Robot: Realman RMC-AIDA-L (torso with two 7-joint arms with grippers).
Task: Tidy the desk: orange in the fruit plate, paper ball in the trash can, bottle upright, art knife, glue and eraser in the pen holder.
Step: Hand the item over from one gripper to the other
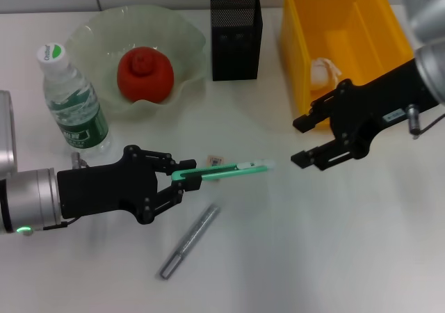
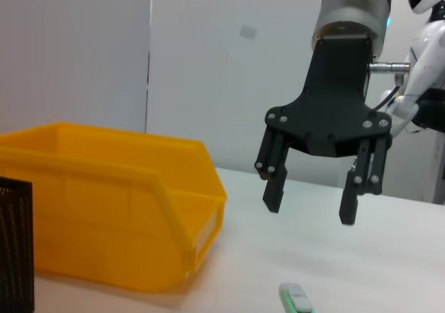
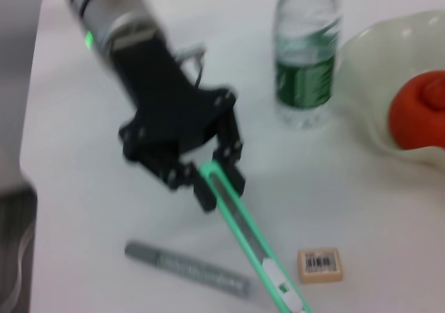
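Between the arms: you have the art knife (image 1: 226,170) lifted off the desk (image 1: 334,257) and held level, one end pinched in the left gripper (image 1: 186,179), the free end pointing at the right gripper (image 1: 314,140).
Left fingers: closed on the knife's end only; most of its length hangs out unsupported.
Right fingers: spread wide, nothing between them, just off the knife's free tip.
Risk 1: with so short a grip, any knock from the right gripper could likely pivot the knife or drop it.
Risk 2: if you release left before right has closed, it falls beside the eraser (image 1: 215,161).
Risk 3: the glue (image 1: 189,241) lies below the left gripper; a low sweep could roll it.
Fruit plate (image 1: 177,38): holds the orange (image 1: 144,74).
Pen holder (image 1: 236,36): appears empty.
Trash can (image 1: 334,35): paper ball (image 1: 322,73) inside.
Bottle (image 1: 72,101): upright beside the plate.
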